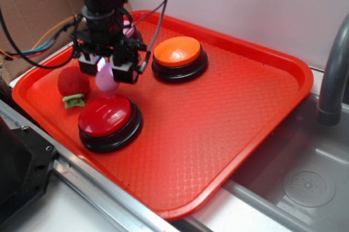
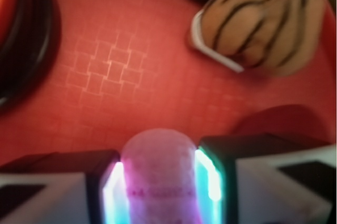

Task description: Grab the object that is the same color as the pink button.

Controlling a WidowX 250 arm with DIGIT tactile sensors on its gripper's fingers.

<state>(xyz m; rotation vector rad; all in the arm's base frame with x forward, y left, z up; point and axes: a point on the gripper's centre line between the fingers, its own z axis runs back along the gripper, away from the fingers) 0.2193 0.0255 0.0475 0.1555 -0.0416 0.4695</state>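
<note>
My gripper (image 1: 107,73) is shut on the small light-pink ball (image 1: 106,79) and holds it just above the red tray (image 1: 229,112), between the red ball and the red button. In the wrist view the ball (image 2: 159,174) is squeezed between the two lit fingers (image 2: 210,174), with my gripper (image 2: 160,182) at the bottom edge. The pink button (image 1: 130,29) is almost wholly hidden behind the arm at the tray's back; only a pale pink sliver shows.
A fuzzy red ball with a green leaf (image 1: 73,83) lies left of the gripper. The red-topped button (image 1: 107,115) sits in front, the orange-topped button (image 1: 177,52) to the right. The striped tiger plush (image 2: 263,19) lies beyond the gripper. A sink (image 1: 308,185) and faucet (image 1: 331,74) are at right.
</note>
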